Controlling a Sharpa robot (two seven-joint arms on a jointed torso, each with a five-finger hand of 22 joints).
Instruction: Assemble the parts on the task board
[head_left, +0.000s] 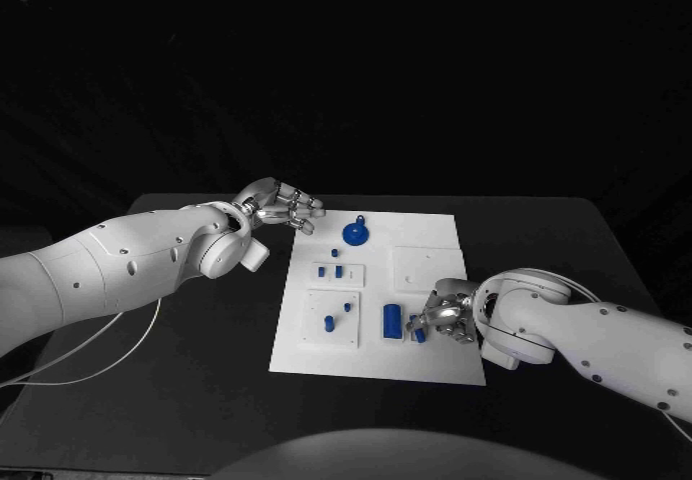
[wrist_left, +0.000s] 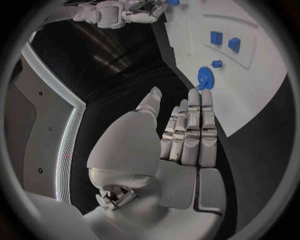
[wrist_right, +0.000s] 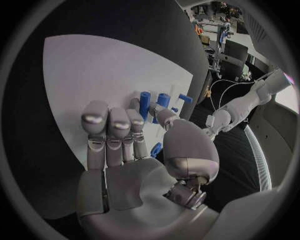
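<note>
my left hand (head_left: 283, 207) hovers at the task board's (head_left: 433, 360) far corner, fingers together, holding nothing; my right hand (head_left: 447, 315) pinches a small blue part (head_left: 418, 329) near the blue cylinder (head_left: 392, 320).

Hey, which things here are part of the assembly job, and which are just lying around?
Part of the job:
- white task board
- round blue gear
- tall blue block
- small blue pieces
- small blue part at the right hand

Just lying about:
- white cable on the black table

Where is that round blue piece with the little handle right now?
In the head view, the round blue piece lies at the task board's far edge, just right of the left hand, which hovers nearby without touching it.
</note>
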